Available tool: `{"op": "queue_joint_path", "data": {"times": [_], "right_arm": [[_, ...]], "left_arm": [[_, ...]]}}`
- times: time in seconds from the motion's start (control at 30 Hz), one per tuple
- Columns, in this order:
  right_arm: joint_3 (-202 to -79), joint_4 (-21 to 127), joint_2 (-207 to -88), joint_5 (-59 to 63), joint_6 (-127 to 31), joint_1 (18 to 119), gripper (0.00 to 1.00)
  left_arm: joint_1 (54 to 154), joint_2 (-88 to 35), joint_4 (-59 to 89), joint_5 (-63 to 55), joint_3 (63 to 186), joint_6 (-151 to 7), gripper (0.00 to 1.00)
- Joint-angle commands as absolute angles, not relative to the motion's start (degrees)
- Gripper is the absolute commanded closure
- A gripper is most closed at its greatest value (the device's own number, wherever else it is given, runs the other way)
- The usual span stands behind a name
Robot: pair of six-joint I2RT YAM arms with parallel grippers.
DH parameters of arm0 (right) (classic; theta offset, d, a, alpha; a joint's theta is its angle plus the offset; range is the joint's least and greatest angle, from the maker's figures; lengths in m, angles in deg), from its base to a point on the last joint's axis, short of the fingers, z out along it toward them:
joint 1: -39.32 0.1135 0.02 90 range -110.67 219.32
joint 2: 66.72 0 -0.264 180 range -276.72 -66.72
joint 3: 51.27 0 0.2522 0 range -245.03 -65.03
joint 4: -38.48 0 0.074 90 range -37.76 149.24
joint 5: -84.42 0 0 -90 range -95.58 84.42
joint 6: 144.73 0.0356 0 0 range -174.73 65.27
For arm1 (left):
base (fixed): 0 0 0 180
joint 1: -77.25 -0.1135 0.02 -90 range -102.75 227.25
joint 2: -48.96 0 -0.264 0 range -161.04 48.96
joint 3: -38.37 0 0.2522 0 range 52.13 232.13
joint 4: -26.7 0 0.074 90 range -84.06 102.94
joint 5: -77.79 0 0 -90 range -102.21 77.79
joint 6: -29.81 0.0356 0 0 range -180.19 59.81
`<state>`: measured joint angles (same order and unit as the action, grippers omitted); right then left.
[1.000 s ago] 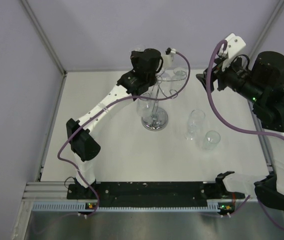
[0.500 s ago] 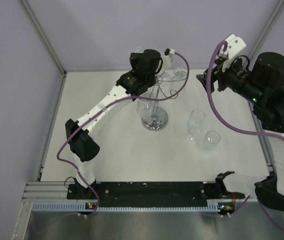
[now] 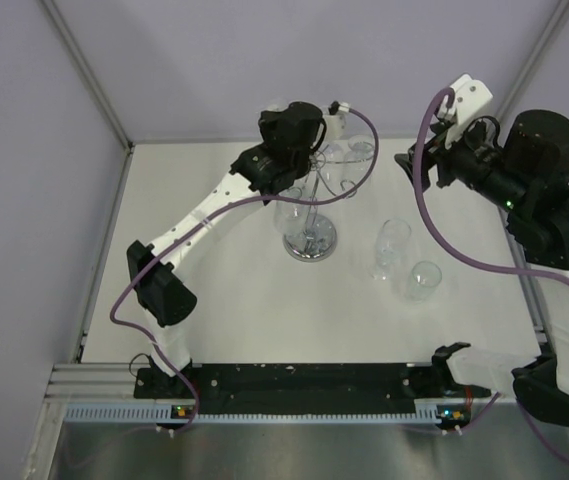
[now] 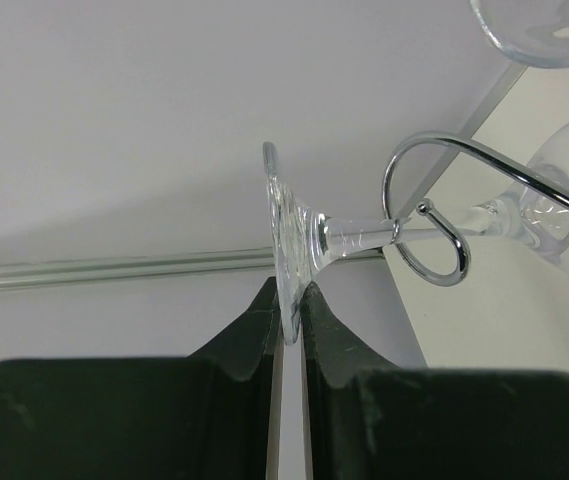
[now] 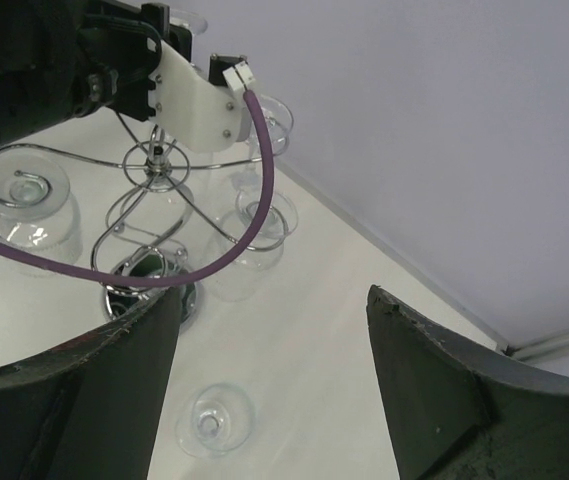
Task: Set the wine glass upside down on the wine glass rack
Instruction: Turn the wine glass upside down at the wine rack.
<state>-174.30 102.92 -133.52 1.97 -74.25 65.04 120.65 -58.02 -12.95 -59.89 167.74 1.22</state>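
The wine glass (image 4: 286,240) shows side-on in the left wrist view. My left gripper (image 4: 289,297) is shut on the rim of its round foot. Its stem passes through a curled chrome arm (image 4: 426,240) of the wine glass rack (image 3: 309,238), and its bowl (image 4: 564,215) lies beyond that curl. In the top view the left gripper (image 3: 294,128) hovers over the rack's top. My right gripper (image 5: 269,330) is open and empty, raised well to the right of the rack (image 5: 152,165).
Other glasses hang on the rack (image 3: 352,158). Two more glasses stand on the table right of it (image 3: 394,245) (image 3: 424,280); one shows below the right fingers (image 5: 209,420). The left arm's purple cable (image 5: 164,278) loops past the rack. Walls close the back.
The left gripper has shifted slightly over the rack top with the glass still held. The right arm has barely moved, jaws unchanged.
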Motion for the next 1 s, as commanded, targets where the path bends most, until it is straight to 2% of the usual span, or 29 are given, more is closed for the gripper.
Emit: {"op": "queue_joint_path", "data": {"times": [0.0, 0.27, 0.57, 0.97], "right_arm": [[-173.2, 101.4, -132.3, 0.6, -74.5, 65.5, 0.25], [-170.7, 101.5, -131.1, -2.4, -74.8, 65.5, 0.25], [-168.7, 101.5, -130.0, -3.5, -74.9, 65.5, 0.24], [-166.1, 101.5, -128.2, -4.9, -75.1, 65.6, 0.23]], "left_arm": [[121.3, -54.0, -12.3, -61.6, 167.9, -0.9, 1.0], [121.7, -54.4, -14.6, -61.8, 167.8, -2.2, 1.0], [122.4, -55.4, -15.4, -61.8, 168.0, -2.4, 0.87], [123.5, -56.5, -16.2, -62.1, 168.1, -3.2, 0.77]]}}
